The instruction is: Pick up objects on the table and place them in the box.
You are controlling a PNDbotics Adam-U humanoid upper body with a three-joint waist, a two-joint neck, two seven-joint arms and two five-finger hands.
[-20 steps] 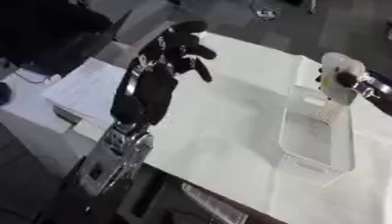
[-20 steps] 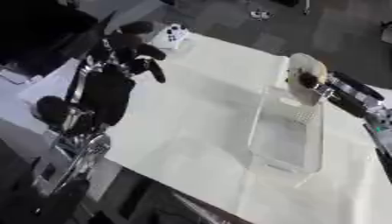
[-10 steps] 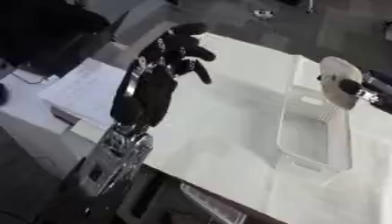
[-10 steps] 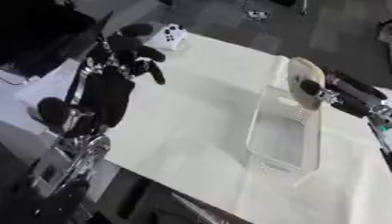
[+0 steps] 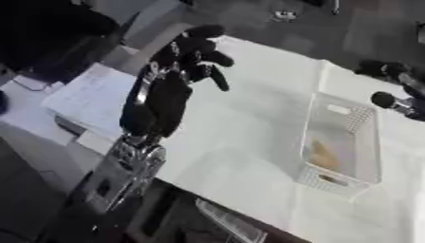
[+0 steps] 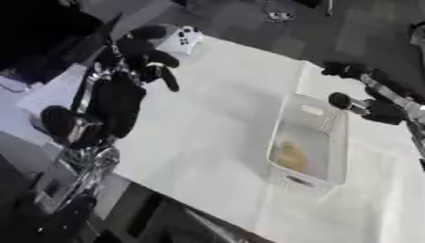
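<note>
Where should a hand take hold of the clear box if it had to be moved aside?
Probably by a long side wall of the clear box, from above: the top is open, so fingers could hook over the rim. The right hand hovers open by the far end; the left hand is well away.

The box (image 6: 309, 142) is a clear plastic basket with perforated walls, standing upright on the white worktop (image 6: 216, 114) on my right side. Inside it, on the bottom near its nearer end, lies a flat tan, roundish object (image 6: 291, 154); I cannot tell what it is.
</note>
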